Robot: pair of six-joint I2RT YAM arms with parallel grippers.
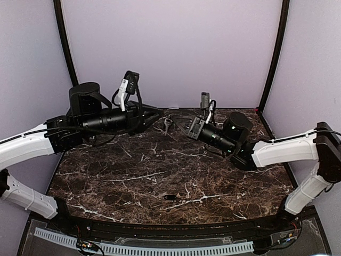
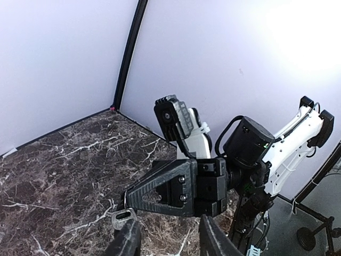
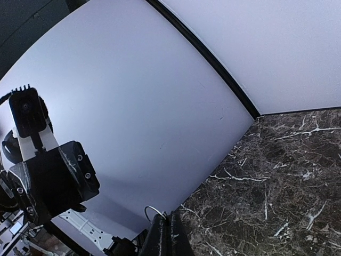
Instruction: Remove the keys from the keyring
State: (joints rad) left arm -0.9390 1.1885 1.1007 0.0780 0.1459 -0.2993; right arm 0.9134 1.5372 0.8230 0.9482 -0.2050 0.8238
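Two black-and-white robot arms meet above the far middle of a dark marble bench (image 1: 133, 176) inside a pale lilac enclosure.

The right pincer (image 3: 166, 233) is clamped shut on a thin wire keyring (image 3: 153, 212). The ring's loop pokes out just above the fingertips at the bottom centre of the right wrist view. In the left wrist view a silvery key (image 2: 123, 217) hangs at the tip of that pincer, lower left of centre.

The left pincer (image 2: 168, 244) is spread, its two fingers rising from the bottom edge of the frame. The key sits just above the left-hand finger rather than between the two, and nothing is gripped.

A loose key (image 1: 170, 197), small and dark, lies on the bench near the lower middle of the overhead view, well apart from both arms.

The step in hand looks like seizing the hanging key. To do it well, the left pincer should shift sideways until the key head sits squarely between its fingers. It should then close firmly on the flat faces and work the key around the coil while the right pincer holds the ring steady. A glancing grip would likely just swing the key away.
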